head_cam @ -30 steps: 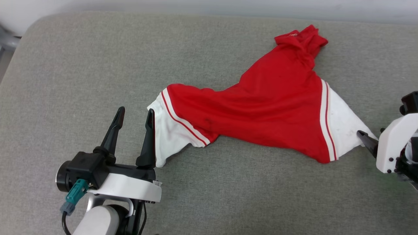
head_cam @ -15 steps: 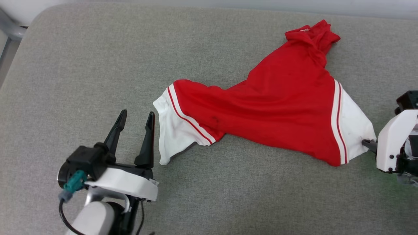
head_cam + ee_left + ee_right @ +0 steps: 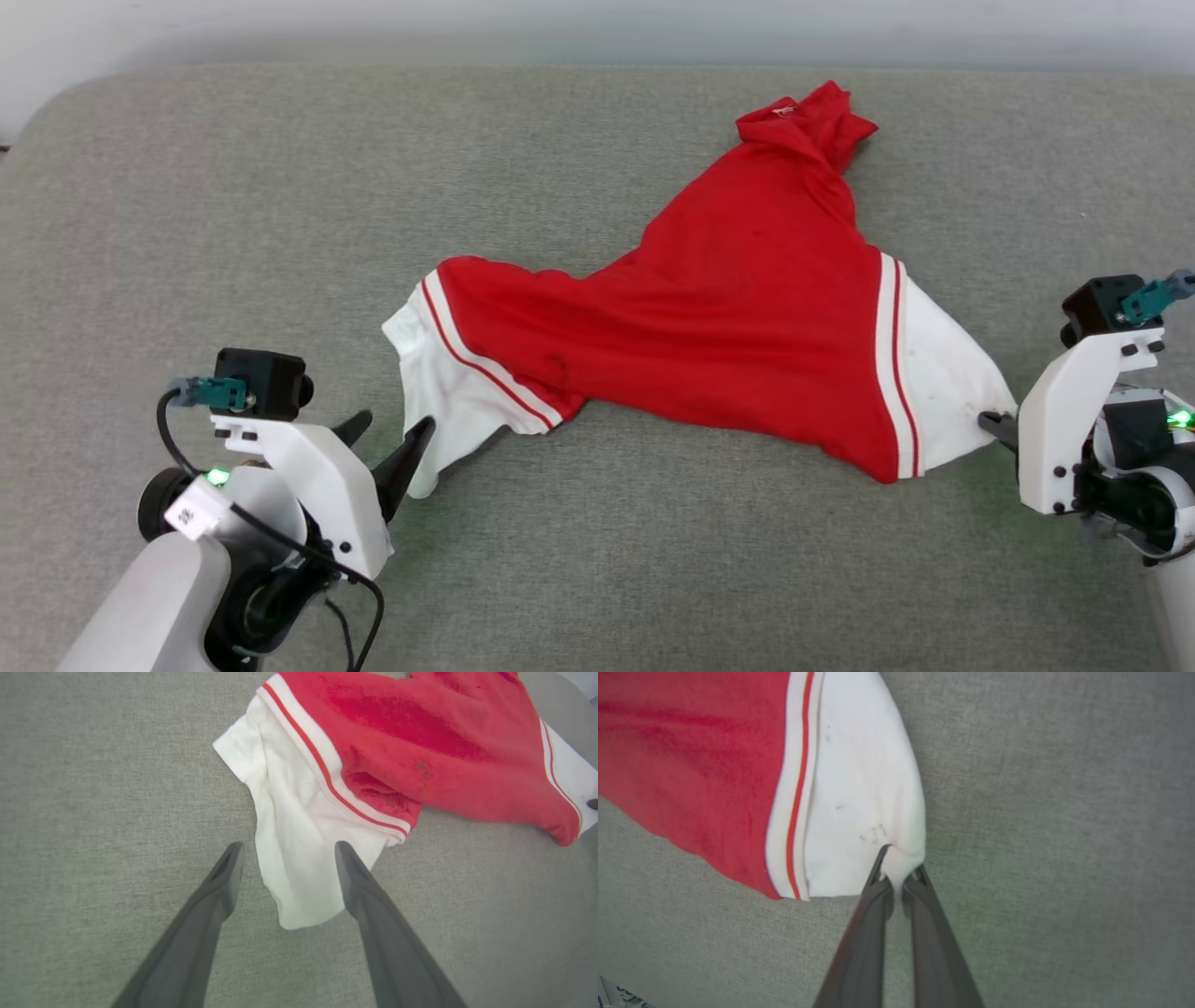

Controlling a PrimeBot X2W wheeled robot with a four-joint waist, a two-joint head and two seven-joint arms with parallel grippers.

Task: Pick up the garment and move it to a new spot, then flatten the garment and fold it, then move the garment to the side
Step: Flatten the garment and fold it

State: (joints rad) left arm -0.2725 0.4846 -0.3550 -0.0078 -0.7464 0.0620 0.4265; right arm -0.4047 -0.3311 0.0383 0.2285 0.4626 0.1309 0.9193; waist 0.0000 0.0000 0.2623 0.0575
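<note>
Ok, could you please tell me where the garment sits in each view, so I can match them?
Head view: garment at centre, spread between left gripper and right gripper.
Left wrist view: garment upper right; a white sleeve reaches between the open fingers.
Right wrist view: garment upper left; its sleeve tip is pinched in the shut right gripper.
Shared landmark: the striped trim on the sleeve nearest the right gripper.

No legible text (garment (image 3: 728, 327) included)

A grey fabric-covered tabletop (image 3: 233, 233) with rounded far corners carries one shirt (image 3: 728, 317), red with white sleeves. It lies rumpled across the tabletop's middle, one bunched end toward its far edge.
</note>
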